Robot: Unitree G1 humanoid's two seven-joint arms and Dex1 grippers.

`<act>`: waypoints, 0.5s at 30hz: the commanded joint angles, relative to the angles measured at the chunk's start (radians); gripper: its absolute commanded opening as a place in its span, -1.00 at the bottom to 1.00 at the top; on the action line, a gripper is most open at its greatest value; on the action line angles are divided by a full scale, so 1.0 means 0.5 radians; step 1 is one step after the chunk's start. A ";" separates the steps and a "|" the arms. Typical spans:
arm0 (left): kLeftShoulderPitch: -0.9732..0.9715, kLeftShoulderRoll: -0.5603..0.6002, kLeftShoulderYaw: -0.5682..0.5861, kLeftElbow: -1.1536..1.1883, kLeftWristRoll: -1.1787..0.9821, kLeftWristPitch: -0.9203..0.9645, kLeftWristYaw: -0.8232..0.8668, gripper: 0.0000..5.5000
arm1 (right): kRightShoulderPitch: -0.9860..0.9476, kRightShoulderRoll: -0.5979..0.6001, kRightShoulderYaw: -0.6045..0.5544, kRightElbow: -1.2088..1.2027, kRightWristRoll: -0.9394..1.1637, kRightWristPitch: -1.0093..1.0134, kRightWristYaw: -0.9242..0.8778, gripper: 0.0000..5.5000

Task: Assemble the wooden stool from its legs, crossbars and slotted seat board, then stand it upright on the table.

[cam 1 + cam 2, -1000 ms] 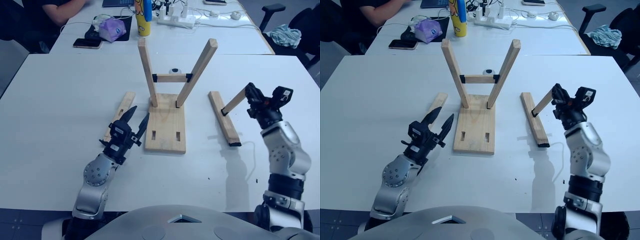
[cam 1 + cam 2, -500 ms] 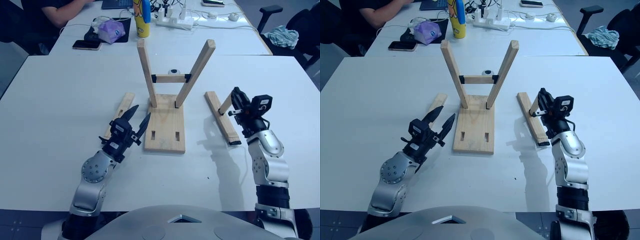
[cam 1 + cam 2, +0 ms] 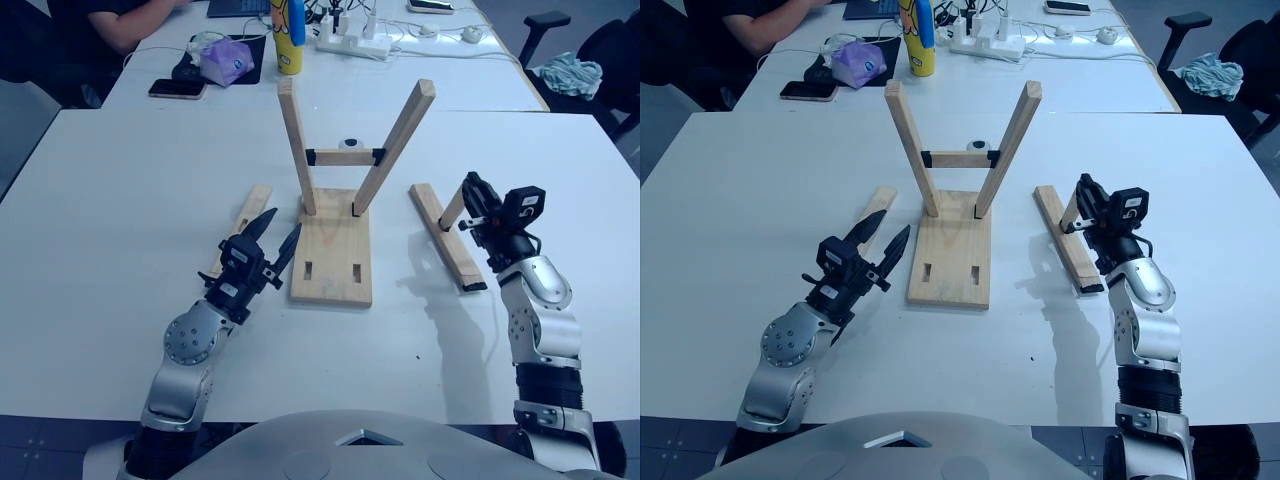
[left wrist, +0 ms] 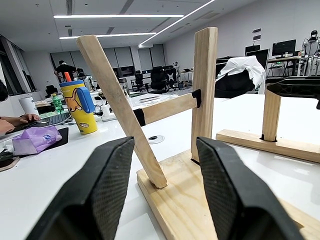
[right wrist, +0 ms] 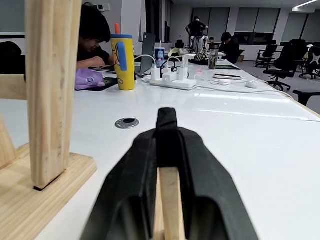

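Right wrist view: right tool clamped on crossbar. Eye views: left tool spread open, just beside seat board.

A: What is lying behind the white work table?
B: A second white table is carrying a yellow bottle, a power strip, a purple pouch and a phone.
A: And farther off?
B: Office chairs are standing under glowing ceiling light strips.
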 commanded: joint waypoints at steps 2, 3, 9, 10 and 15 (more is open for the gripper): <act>-0.012 0.009 0.009 0.016 0.012 -0.012 -0.006 -0.17 | 0.199 0.043 0.036 0.163 -0.018 0.139 0.036 -0.85; -0.015 0.011 0.009 0.018 0.010 -0.012 -0.010 -0.17 | 0.194 0.049 0.035 0.175 -0.017 0.139 0.033 -0.85; -0.040 0.024 0.014 0.021 -0.002 -0.002 -0.030 -0.17 | 0.202 0.057 0.041 0.174 -0.014 0.138 0.038 -0.85; -0.038 0.024 0.013 0.020 0.000 -0.001 -0.030 -0.17 | 0.202 0.057 0.041 0.176 -0.014 0.137 0.040 -0.85; -0.036 0.020 0.019 0.019 0.000 -0.001 -0.028 -0.17 | 0.203 0.052 0.045 0.167 -0.015 0.132 0.051 -0.85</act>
